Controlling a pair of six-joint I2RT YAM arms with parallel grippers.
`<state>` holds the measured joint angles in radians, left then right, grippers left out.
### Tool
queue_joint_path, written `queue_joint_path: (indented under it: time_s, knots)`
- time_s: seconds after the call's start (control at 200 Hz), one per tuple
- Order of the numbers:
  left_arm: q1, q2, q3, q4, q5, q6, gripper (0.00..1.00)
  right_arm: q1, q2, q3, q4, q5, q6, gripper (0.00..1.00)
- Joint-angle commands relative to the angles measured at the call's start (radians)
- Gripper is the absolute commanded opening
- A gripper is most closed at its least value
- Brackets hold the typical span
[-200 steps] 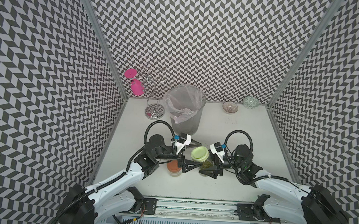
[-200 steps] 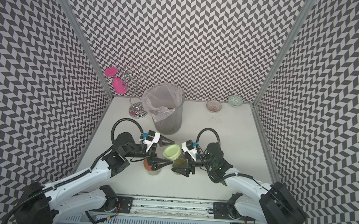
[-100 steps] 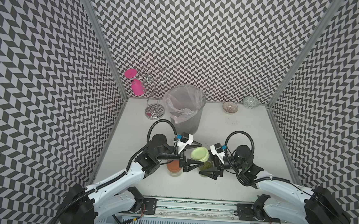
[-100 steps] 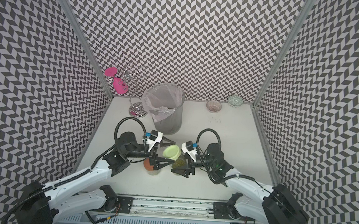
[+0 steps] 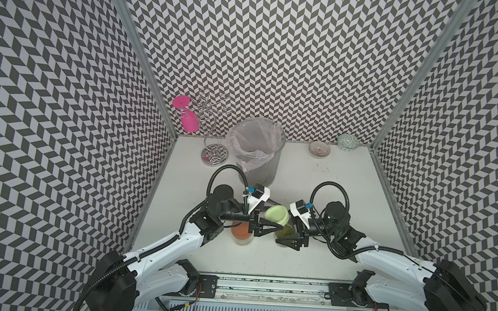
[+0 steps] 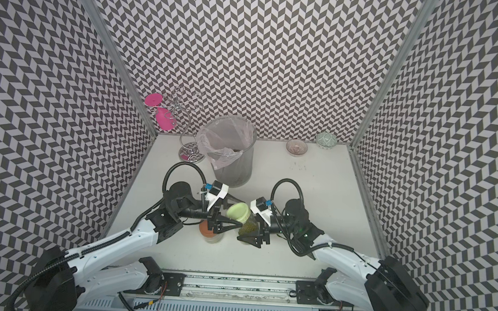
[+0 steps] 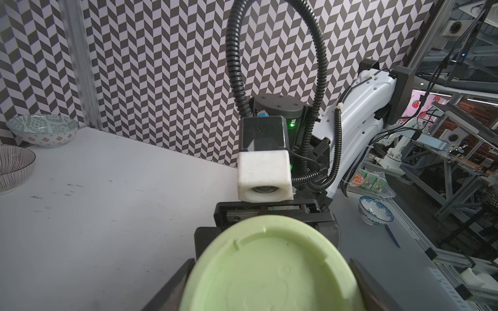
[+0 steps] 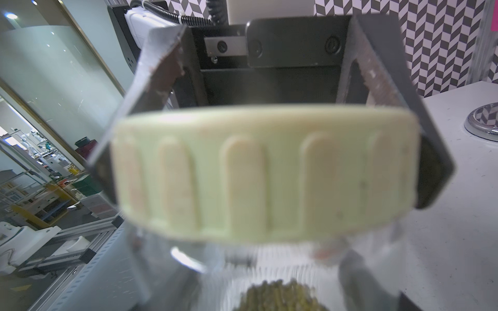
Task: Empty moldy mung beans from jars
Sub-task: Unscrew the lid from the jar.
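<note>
We see a matt, ribbed plastic lid (image 8: 264,175) on a clear glass jar (image 5: 285,232); at eleven o'clock, a glossy chrome stand (image 5: 214,155).

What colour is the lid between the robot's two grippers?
The lid is pale green. The left wrist view shows it best, close up and filling the foreground.

White-shelled arms (image 5: 172,244) with black joints and corrugated black cables (image 7: 233,53).

Tilted green-lidded jar (image 5: 275,215) holds mung beans (image 5: 287,231); orange-lidded jar (image 5: 240,230) stands upright just beside it.
</note>
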<state>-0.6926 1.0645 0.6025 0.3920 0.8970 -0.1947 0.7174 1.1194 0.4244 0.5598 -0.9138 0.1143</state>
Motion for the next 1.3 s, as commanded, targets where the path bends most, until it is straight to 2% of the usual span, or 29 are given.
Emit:
queue_joint_path:
  time_s: [0.0,0.195,0.391,0.596,0.956,1.197,1.292]
  knots:
    - [0.001,-0.004,0.037,-0.045,-0.087,-0.024,0.56,0.014,-0.058,0.026,0.119,0.112,-0.068,0.61]
    - [0.031,0.076,0.102,-0.200,-0.240,-0.063,0.38,0.081,-0.114,-0.037,0.193,0.333,-0.130,0.61]
    - [0.031,0.103,0.137,-0.216,-0.311,-0.140,0.34,0.187,-0.139,-0.088,0.269,0.589,-0.208,0.58]
    - [0.031,0.127,0.156,-0.256,-0.397,-0.245,0.26,0.267,-0.127,-0.130,0.383,0.792,-0.271,0.56]
    - [0.031,0.125,0.209,-0.369,-0.477,-0.280,0.25,0.340,-0.033,-0.152,0.522,0.908,-0.314,0.55]
    - [0.030,0.108,0.250,-0.459,-0.545,-0.313,0.25,0.342,-0.044,-0.187,0.586,0.973,-0.305,0.55]
    - [0.030,0.095,0.264,-0.496,-0.584,-0.334,0.25,0.342,-0.050,-0.184,0.577,1.042,-0.295,0.55]
